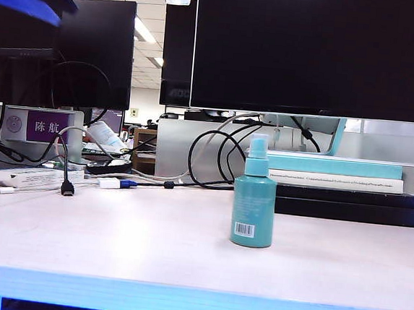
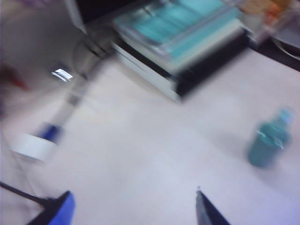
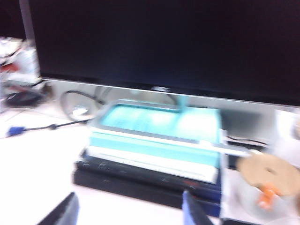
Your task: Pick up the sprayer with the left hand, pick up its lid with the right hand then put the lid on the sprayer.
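Observation:
The teal sprayer (image 1: 254, 206) stands upright on the white table (image 1: 112, 248), right of the middle, its barcode label facing front. A pale see-through lid (image 1: 258, 146) sits over its nozzle. In the blurred left wrist view the sprayer (image 2: 268, 143) stands well off to one side of my left gripper (image 2: 132, 191), which is open over bare table with nothing between its fingers. My right gripper (image 3: 129, 193) is open too and holds nothing. It hangs above the table in front of the book stack (image 3: 154, 150). Neither gripper touches the sprayer.
A stack of books (image 1: 342, 188) with a teal one on top lies behind the sprayer under a large black monitor (image 1: 317, 52). Cables (image 1: 214, 156), a name plate (image 1: 46, 126) and a white box (image 1: 24, 177) sit at the back left. A disc spindle (image 3: 269, 180) stands beside the books.

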You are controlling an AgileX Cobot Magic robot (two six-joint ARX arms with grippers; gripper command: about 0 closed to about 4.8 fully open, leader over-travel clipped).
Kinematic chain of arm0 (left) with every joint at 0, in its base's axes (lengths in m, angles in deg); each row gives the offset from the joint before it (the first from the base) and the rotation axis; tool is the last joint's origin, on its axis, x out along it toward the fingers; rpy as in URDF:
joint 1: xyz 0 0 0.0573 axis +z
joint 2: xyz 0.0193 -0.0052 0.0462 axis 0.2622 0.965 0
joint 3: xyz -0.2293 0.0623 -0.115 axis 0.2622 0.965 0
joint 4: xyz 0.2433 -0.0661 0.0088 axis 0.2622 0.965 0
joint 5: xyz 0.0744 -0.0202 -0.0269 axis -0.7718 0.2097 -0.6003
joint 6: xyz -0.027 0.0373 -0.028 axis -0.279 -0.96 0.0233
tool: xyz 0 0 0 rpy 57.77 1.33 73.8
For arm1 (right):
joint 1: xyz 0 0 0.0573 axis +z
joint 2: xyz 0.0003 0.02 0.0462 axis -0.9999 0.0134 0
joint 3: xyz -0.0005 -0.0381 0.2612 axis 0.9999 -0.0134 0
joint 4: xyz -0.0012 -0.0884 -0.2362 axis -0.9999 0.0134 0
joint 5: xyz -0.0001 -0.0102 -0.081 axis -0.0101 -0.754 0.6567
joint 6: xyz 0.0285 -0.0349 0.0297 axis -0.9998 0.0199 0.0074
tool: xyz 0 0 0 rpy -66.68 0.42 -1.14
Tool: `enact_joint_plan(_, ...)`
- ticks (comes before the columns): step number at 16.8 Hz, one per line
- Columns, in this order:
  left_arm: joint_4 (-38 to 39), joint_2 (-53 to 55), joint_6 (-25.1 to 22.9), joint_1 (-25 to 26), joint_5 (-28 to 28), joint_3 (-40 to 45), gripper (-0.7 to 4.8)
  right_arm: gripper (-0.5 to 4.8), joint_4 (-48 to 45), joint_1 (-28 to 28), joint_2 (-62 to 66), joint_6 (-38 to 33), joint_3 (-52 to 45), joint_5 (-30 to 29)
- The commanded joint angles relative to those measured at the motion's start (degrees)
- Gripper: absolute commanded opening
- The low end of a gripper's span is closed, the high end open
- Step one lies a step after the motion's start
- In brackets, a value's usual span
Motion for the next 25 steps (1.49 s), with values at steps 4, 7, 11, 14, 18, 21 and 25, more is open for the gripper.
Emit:
enact_joint_plan(4, -35.67, -12.92, 20.17, 0.15, -8.04, 23.39, 3.28, 1.43, -5.7, 0.09, -15.58, -5.68, -12.85, -1.11)
enact_joint_plan(7, -43.04, -20.31, 22.69, 0.24, -13.55, 32.63, 3.04, 1.43, -5.84, 0.09, -20.04, -6.03, -15.47, -1.14)
enact_joint_plan(11, -46.21, -32.35, 24.09, 0.72, -19.96, 41.94, 3.04, 1.43, -4.9, 0.09, -21.9, -6.64, -18.23, -1.22)
enact_joint_plan(14, -46.31, -41.55, 26.38, 2.82, -23.15, 46.66, 3.04, 1.11, -3.3, 0.09, -21.97, -11.45, -22.23, -1.29)
enact_joint_plan(18, -46.23, -47.08, 31.76, 8.46, -22.25, 50.95, 3.04, 0.8, -2.4, 0.04, -21.97, -9.75, -22.23, -1.09)
enact_joint_plan(21, -44.65, -49.72, 35.45, 13.79, -18.49, 53.96, 2.88, 0.48, -2.34, 0.04, -21.97, -7.02, -22.23, 0.63)
enact_joint_plan(25, -38.12, -51.43, 34.29, 11.89, -22.88, 53.96, 2.05, 0.01, -2.4, 0.02, -21.97, -6.01, -22.23, 3.72)
